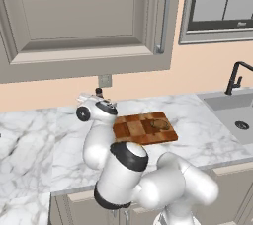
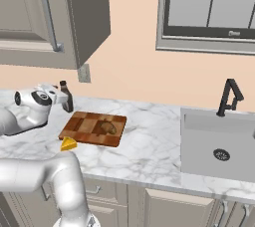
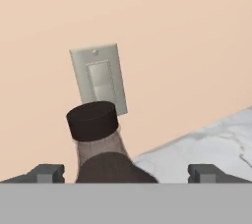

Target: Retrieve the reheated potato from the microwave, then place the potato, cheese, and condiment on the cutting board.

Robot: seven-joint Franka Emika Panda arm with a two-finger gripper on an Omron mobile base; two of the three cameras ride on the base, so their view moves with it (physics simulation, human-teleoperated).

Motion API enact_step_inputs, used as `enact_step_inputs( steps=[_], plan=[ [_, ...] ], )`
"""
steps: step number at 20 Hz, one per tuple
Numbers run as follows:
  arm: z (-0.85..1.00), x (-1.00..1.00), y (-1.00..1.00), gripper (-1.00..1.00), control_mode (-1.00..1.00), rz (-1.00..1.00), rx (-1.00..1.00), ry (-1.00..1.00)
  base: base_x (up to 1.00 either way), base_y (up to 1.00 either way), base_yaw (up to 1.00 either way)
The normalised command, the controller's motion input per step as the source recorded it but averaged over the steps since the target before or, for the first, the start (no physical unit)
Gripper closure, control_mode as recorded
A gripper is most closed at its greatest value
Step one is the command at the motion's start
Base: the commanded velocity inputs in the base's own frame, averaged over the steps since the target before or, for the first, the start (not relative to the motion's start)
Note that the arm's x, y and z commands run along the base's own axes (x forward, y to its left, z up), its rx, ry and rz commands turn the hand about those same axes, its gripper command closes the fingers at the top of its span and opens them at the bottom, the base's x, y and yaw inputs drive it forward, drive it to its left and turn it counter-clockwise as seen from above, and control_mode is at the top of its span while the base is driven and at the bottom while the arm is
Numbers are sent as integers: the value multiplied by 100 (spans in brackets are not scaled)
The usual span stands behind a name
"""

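reaching for the condiment point(image 3: 101, 149) now. bottle stands upright on the counter point(image 2: 149, 141) by the wall, just behind the far left corner of the cutting board point(image 2: 84, 126). gripper point(image 3: 125, 173) spread wide, one fingertip on each side of the bottle, nothing pinched yet, bottle sitting nearer the left tip. held low and level, likely so the fingers can close on the fat body and not the thin neck. potato point(image 2: 104, 128) already lying on the board. cheese point(image 2: 68, 144) on the counter, touching or just off the board's near edge, so probably not done. light switch point(image 3: 98, 78) on the wall behind the cap.
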Motion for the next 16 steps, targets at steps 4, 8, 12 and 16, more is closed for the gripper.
enact_step_inputs(
  steps=[4,8,12,16],
  plan=[
    [-9,8,16,-100,-100,1,-9,0,0,0,0],
    [-6,12,23,-100,-100,0,-8,0,0,0,0],
    [-4,24,16,-100,-100,0,-7,0,0,0,0],
    [-3,30,5,-100,-100,0,-6,1,0,0,0]
  ],
)
